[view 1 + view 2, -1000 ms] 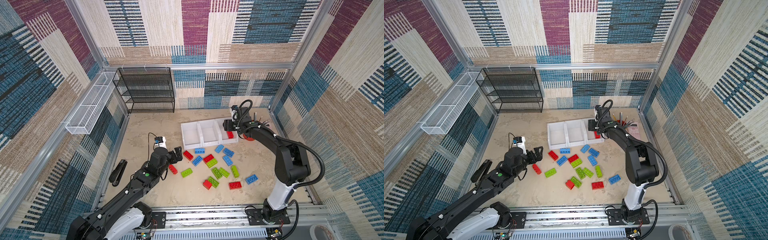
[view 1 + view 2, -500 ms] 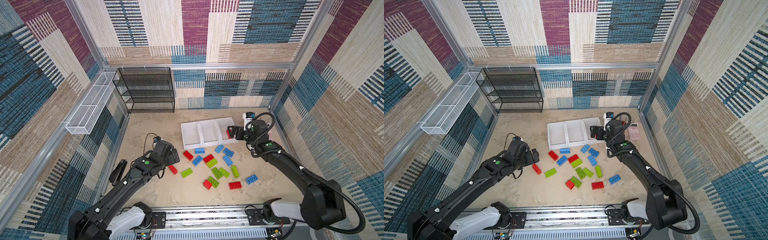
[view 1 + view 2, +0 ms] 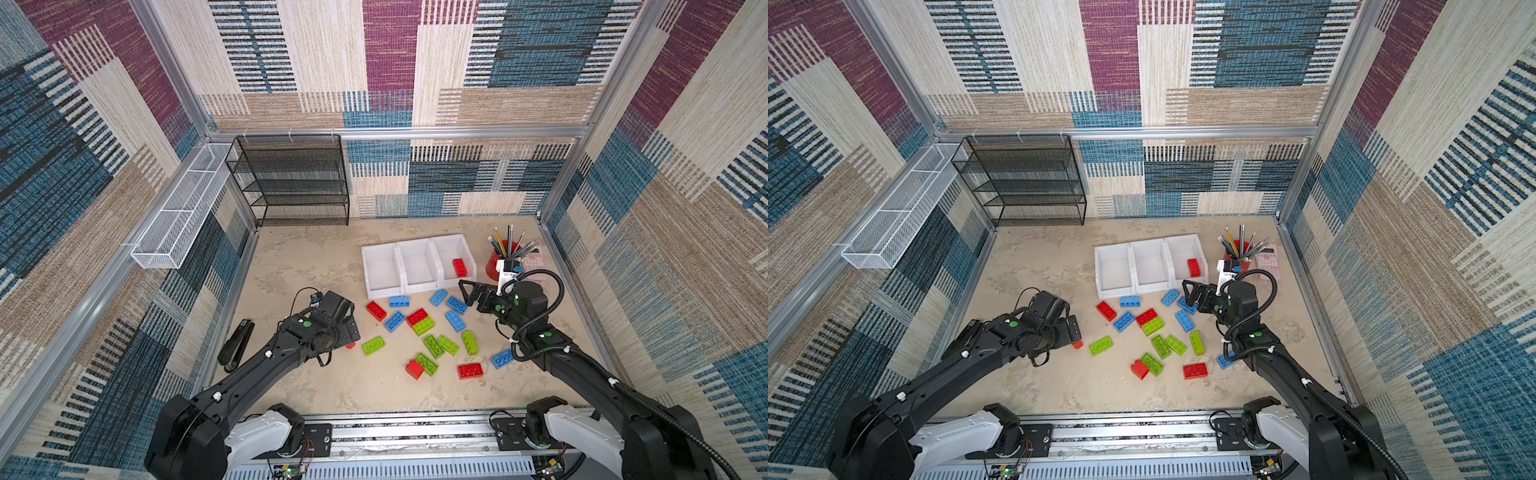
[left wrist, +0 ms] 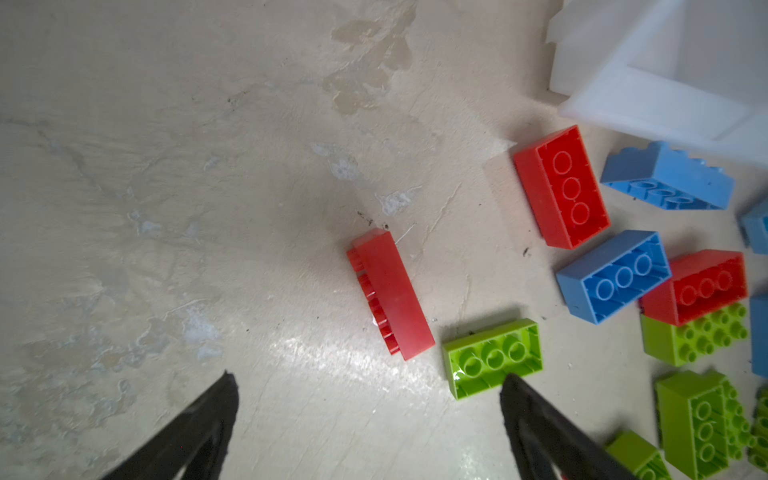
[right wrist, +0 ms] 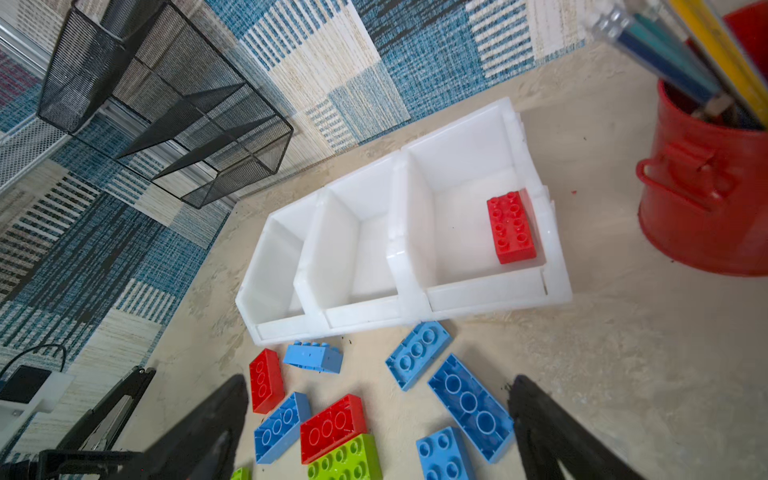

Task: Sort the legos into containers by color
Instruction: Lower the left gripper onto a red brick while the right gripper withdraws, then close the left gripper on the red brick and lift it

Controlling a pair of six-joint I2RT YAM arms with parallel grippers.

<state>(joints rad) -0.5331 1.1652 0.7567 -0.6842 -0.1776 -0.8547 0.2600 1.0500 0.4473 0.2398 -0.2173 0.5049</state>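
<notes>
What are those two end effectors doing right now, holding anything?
Left end effector: open, holding nothing.
Right end effector: open, holding nothing.

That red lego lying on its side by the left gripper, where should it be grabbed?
I'd take the red lego at mid-length from above with the left gripper, jaws across the studded face and the underside. It lies on its long side, touching nothing, so both faces stand exposed.

Bright, even light; soft shadows; glare patch on tabletop [image 4: 316, 353]; wide-angle bowing at edges
</notes>
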